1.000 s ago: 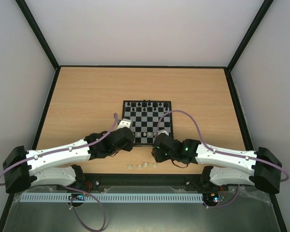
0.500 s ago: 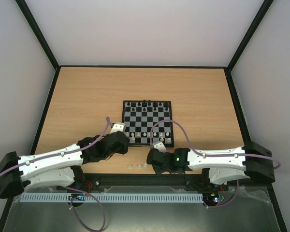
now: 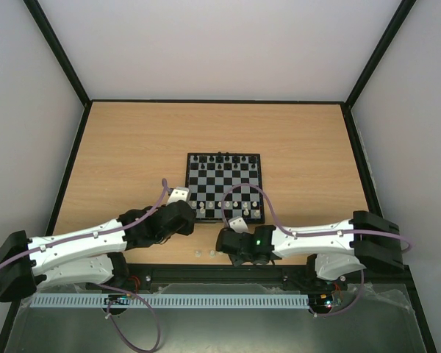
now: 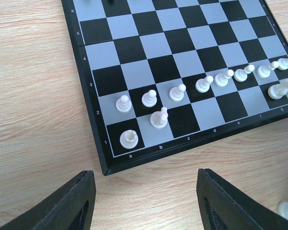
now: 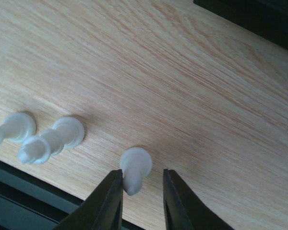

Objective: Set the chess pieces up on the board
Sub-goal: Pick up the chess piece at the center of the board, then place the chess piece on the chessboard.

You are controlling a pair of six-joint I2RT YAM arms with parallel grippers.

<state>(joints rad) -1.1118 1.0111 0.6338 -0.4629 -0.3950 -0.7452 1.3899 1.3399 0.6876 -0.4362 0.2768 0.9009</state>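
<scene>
The white chess piece (image 5: 136,165) in play is standing on the table (image 5: 192,72) off the board (image 3: 224,182), down by the near edge and roughly in line with the board's middle. The right gripper (image 5: 142,176) straddles it from above with its fingers narrowly apart: one looks right up against the piece, the other has a sliver of daylight, so I wouldn't call it pinched yet. Can't tell which piece it is from this angle, it's just a rounded top. My worry is that a lopsided close shoves it sideways or pops it out like a wet bean, since it's tiny and smooth-looking. The two spare white pieces (image 5: 53,139) just to its left are close enough to get knocked over if it skids. The dark rail (image 5: 19,206) along the table's near edge is right there too, so a tipped piece could roll into it. On the board, the white pawns (image 4: 177,92) line the second row. There's what looks like a rook (image 4: 129,139) and a knight (image 4: 159,117) in the near-left corner, a couple more at the right end, and bare squares between them on the near row, which is where I'd guess this one goes. The black pieces (image 3: 224,157) sit along the far side. Dropping it in means squeezing in right in front of that pawn row, so it'd be easy to clip one. The left gripper (image 4: 145,176) hovers spread wide and empty just off the near-left corner, out of the way. The right arm's purple cable (image 3: 267,202) arcs across the board's near right part in the overhead view and could brush something.
</scene>
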